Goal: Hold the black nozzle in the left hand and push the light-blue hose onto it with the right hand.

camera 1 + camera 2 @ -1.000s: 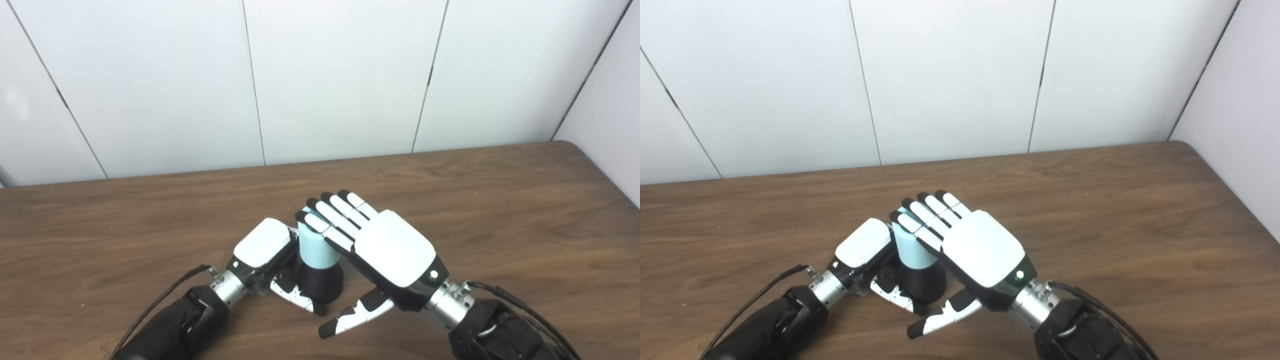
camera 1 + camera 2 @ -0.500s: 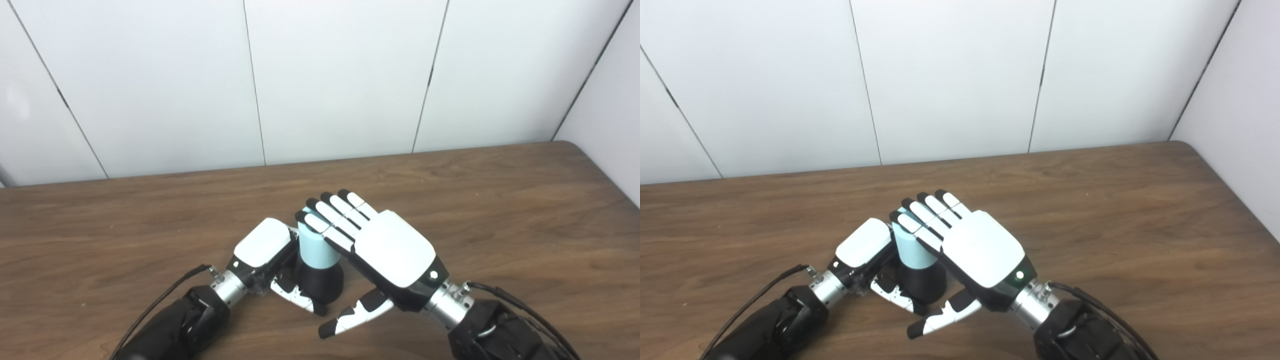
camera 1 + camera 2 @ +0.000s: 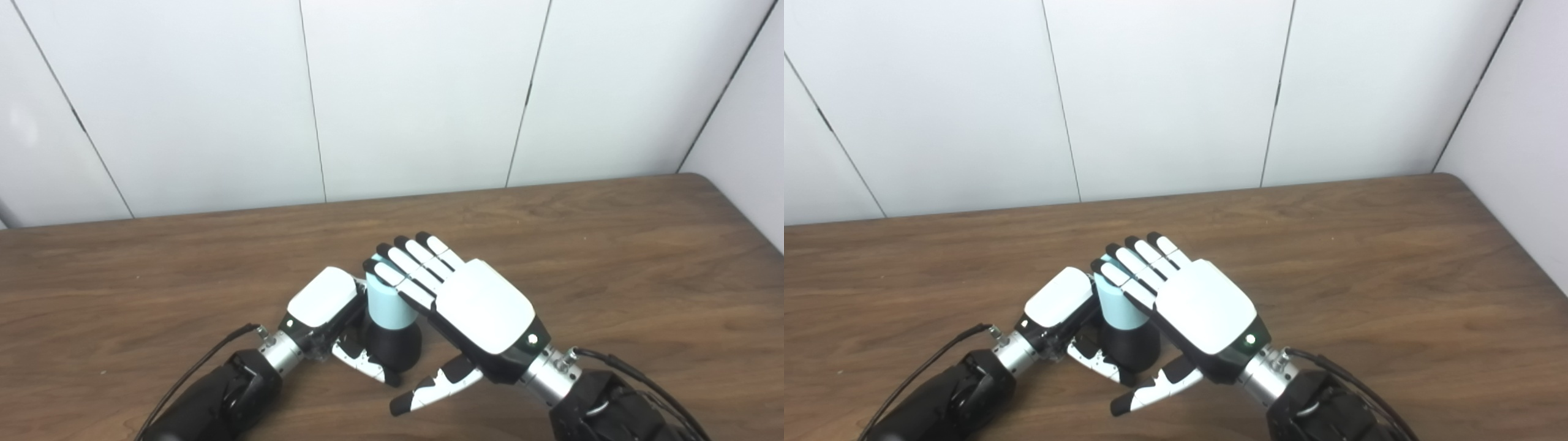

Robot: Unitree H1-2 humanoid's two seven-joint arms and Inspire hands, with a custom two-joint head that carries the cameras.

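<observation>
The black nozzle (image 3: 392, 346) stands upright on the wooden table (image 3: 612, 257), with the light-blue hose (image 3: 387, 305) sitting on top of it. My left hand (image 3: 324, 306) is shut on the nozzle, its thumb across the front of the black base. My right hand (image 3: 465, 300) lies flat and open, its fingers (image 3: 407, 272) resting on top of the hose, its thumb held apart below. The hose's top is hidden under those fingers. Both also show in the right eye view, hose (image 3: 1118, 306) over nozzle (image 3: 1132, 350).
White wall panels stand behind the table. The table's right corner (image 3: 704, 180) lies at the far right. Black cables run from both wrists at the bottom edge.
</observation>
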